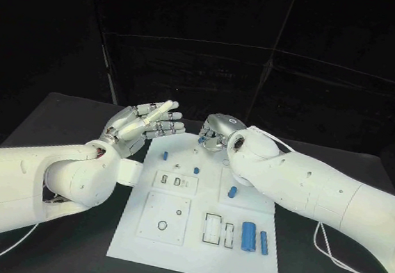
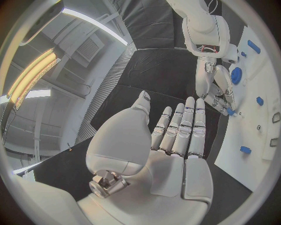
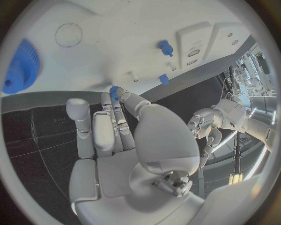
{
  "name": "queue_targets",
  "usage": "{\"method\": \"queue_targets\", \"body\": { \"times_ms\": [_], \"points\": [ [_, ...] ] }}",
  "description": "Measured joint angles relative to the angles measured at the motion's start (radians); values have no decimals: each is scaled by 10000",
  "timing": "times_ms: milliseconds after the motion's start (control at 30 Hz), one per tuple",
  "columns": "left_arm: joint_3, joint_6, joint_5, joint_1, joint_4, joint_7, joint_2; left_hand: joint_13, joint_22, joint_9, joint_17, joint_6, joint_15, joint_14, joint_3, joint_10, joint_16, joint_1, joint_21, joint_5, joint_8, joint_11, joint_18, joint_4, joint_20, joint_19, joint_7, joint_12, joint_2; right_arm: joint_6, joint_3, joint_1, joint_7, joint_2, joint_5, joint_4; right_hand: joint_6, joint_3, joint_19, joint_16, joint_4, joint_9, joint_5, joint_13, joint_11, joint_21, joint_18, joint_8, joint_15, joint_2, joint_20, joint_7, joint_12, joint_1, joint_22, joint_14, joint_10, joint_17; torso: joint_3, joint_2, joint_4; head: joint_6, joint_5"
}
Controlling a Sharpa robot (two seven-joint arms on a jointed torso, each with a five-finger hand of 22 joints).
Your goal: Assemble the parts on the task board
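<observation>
My right hand (image 3: pixel 126 140) pinches a small blue part (image 3: pixel 114 90) at its fingertips over the far end of the task board (image 1: pixel 196 249) for seating, while my left hand (image 1: pixel 144 124) hovers flat, fingers straight, empty, aside.

Robotics lab setting: black worktop (image 1: pixel 355 168) enclosed by black curtains (image 1: pixel 211 47), long ceiling strip lights (image 2: pixel 32 77), white task board (image 1: pixel 195 249) laid out for testing.
</observation>
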Motion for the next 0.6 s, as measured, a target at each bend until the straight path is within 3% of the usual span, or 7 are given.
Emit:
{"method": "queue_targets", "body": {
  "times_ms": [367, 400, 433, 600],
  "points": [
    [0, -1, 0, 5, -12, -13, 13, 0, 1, 1, 0, 0, 0, 0, 0, 0, 0, 0, 0, 0, 0, 0, 1, 0, 0, 0, 0, 0, 0, 115, -4, -9, 35, 93, 81, -160, -525, -28, -609, -493, 110, -48, -81, -86, 282, -530, 1, 1, 225, -361, 190, 227, -276, 35, -1004, -91, -847, -935, -7, 6, 10, -39, -1],
    [0, -1, 0, 5, -13, -13, 13, 0, 0, 1, 0, 0, 0, 0, 0, 0, 0, 0, 0, 0, 0, 0, 1, 0, 0, 0, 0, 0, 0, 128, -4, -9, 40, 100, 84, -165, -570, -52, -645, -529, 134, -50, -81, -86, 312, -545, 20, 1, 256, -361, 225, 259, -276, 35, -1046, -122, -883, -985, -7, 6, 10, -41, 0],
    [0, -1, 0, 6, -14, -14, 12, 0, 0, 1, 0, 0, 0, 0, 0, 0, 0, 0, 0, 0, 0, 0, 1, 0, 0, 0, 0, 0, 0, 140, -4, -9, 45, 106, 87, -170, -677, -63, -715, -584, 144, -65, -81, -86, 312, -629, 162, 1, 280, -418, 249, 281, -276, 92, -1151, -147, -1027, -1104, -7, 7, 12, -43, 3],
    [-1, -1, 0, 11, -21, -19, 12, 0, -16, 2, -10, 0, 0, 0, 0, 0, 0, 0, 0, 0, -49, 0, 1, 0, 0, 0, 0, -40, 0, 175, -4, -9, 72, 109, 99, -185, -1019, -309, -1107, -1036, 243, -67, -119, -85, 426, -1020, 160, 1, 416, -538, 329, 363, -274, 134, -1799, -283, -1691, -1842, -7, 8, 12, -44, 16]
  ]
}}
